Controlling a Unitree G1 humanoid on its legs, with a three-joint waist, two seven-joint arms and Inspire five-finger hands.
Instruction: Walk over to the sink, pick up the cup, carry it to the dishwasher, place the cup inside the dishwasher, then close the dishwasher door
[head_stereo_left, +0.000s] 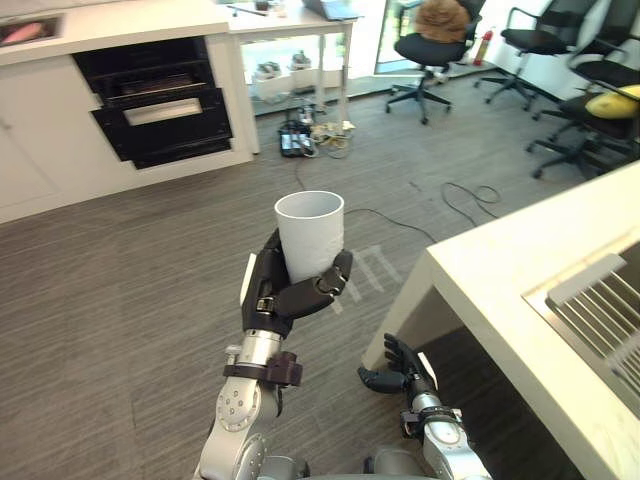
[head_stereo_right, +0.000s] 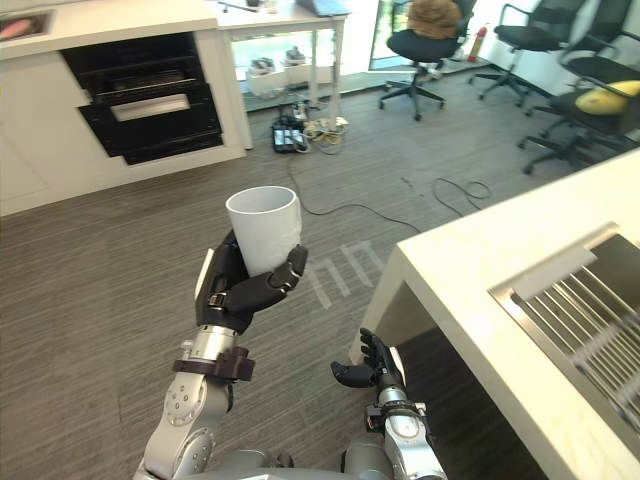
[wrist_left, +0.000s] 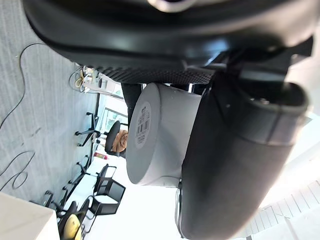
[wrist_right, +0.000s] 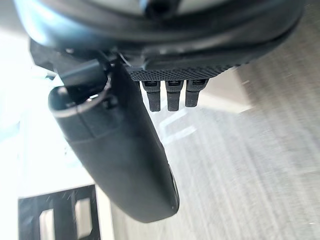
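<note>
A plain white cup (head_stereo_left: 310, 235) stands upright in my left hand (head_stereo_left: 272, 292), held out over the grey plank floor at mid-view. Fingers and thumb are curled round its lower half, and the cup's side (wrist_left: 160, 135) shows past the thumb in the left wrist view. My right hand (head_stereo_left: 398, 372) hangs low beside the corner of the pale counter (head_stereo_left: 500, 270), fingers relaxed and holding nothing. The steel sink (head_stereo_left: 600, 310) is set into that counter at the right. The dishwasher (head_stereo_left: 160, 100), a black open cavity with racks in white cabinets, is at the far left.
Black office chairs (head_stereo_left: 430, 50) stand at the far right, one with a yellow object (head_stereo_left: 612, 103). A power strip and cables (head_stereo_left: 300, 138) lie on the floor under a white table (head_stereo_left: 290, 20). A loose cable (head_stereo_left: 470, 195) curls near the counter.
</note>
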